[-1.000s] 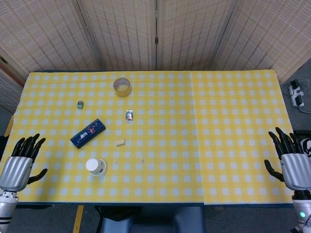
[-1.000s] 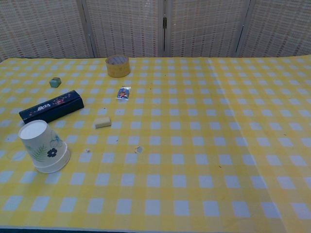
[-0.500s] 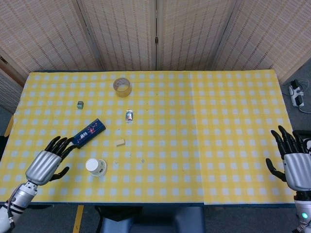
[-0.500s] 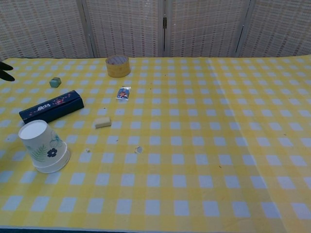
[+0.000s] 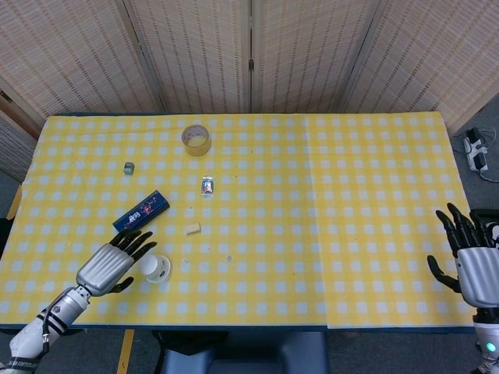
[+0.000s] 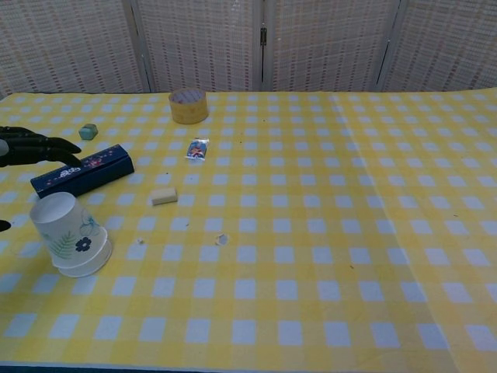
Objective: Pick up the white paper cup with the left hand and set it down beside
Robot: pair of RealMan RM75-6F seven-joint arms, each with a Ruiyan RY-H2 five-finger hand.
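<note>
Your left hand's black fingers (image 6: 35, 146) reach in at the far left, above the upside-down white paper cup with a flower print (image 6: 70, 235), beside the dark blue box (image 6: 83, 171).

The table cover (image 5: 351, 195) looks like smooth cloth or oilcloth, checked yellow and white, faintly creased. The white paper cup (image 6: 70, 233) is matt paper with a printed flower. The left hand (image 5: 109, 263) has a brushed, silvery metal-looking back and black, matt fingers (image 6: 35, 146) — the right hand (image 5: 474, 265) looks the same. The dark box (image 6: 82, 171) has a slight sheen. The tape roll (image 6: 189, 106) looks glossy — tan plastic. Behind, the screens (image 5: 195, 47) are rough woven reed.
</note>
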